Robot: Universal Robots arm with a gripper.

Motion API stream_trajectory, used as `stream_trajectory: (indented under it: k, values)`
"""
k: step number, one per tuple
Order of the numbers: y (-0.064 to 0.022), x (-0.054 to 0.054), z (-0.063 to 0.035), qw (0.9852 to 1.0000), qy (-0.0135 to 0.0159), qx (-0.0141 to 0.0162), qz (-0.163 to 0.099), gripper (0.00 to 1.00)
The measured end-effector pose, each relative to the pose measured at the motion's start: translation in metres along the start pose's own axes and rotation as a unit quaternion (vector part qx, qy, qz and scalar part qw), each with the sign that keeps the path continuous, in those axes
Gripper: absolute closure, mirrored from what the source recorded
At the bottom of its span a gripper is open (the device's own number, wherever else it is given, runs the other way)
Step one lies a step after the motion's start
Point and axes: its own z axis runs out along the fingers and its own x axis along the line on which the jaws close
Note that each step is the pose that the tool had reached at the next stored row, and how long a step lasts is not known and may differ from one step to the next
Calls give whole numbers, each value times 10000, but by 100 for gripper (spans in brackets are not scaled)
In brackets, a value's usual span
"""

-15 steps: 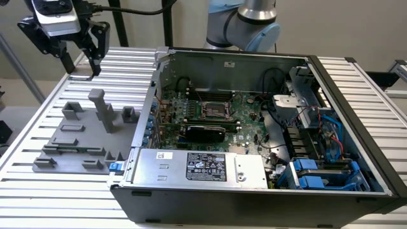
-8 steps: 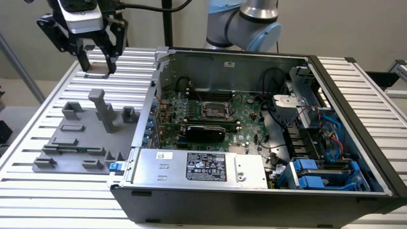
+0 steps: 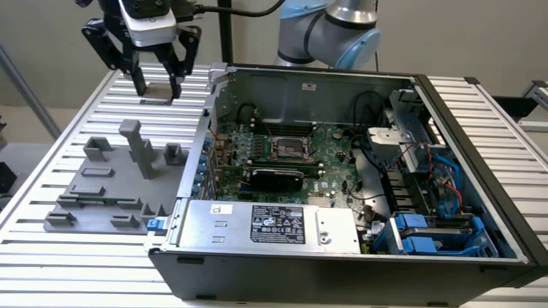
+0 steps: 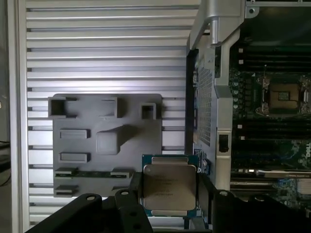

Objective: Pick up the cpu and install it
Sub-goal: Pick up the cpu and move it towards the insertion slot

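Transfer step: the gripper (image 3: 159, 91) is clamped on the cpu (image 4: 168, 187), held above the slatted table (image 3: 86, 256) beside the computer case (image 3: 342, 273). Seating requires square alignment over the case's CPU socket (image 4: 284, 94).

One robot arm (image 3: 334, 29) stands at the top of the exterior frame, with one end effector (image 3: 160, 88) in the upper left. One cpu (image 4: 168, 187) sits between its two fingers (image 3: 137, 78). One slatted surface (image 3: 488, 135) carries two large items: one grey fixture plate (image 3: 99, 196) at the left of the frame and one open computer case (image 3: 342, 279) across the centre and right. Inside the case are one motherboard (image 3: 330, 144) with one square socket (image 3: 287, 149), one silver power supply (image 3: 274, 224), and two blue brackets (image 3: 411, 223) at the lower right.
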Motion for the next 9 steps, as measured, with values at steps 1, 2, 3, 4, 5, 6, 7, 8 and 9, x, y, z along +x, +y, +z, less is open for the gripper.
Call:
stream_trajectory:
  k: [1, 2, 3, 4, 5, 6, 7, 8, 9]
  values:
    - [1, -44, -1, 10000, 0, -10, 0, 46]
    - [1, -88, -2, 10000, 1, -19, 0, 46]
    - [2, -136, -3, 10000, 1, -29, 0, 46]
    - [3, -181, -3, 10000, 1, -37, -1, 46]
    - [3, -228, -4, 10000, 1, -46, -1, 46]
    - [4, -272, -5, 10000, 1, -53, -1, 46]
    - [5, -317, -6, 10000, 1, -59, 0, 46]
    - [5, -362, -6, 10000, 1, -64, -1, 46]
    - [6, -407, -7, 10000, 1, -69, -1, 46]
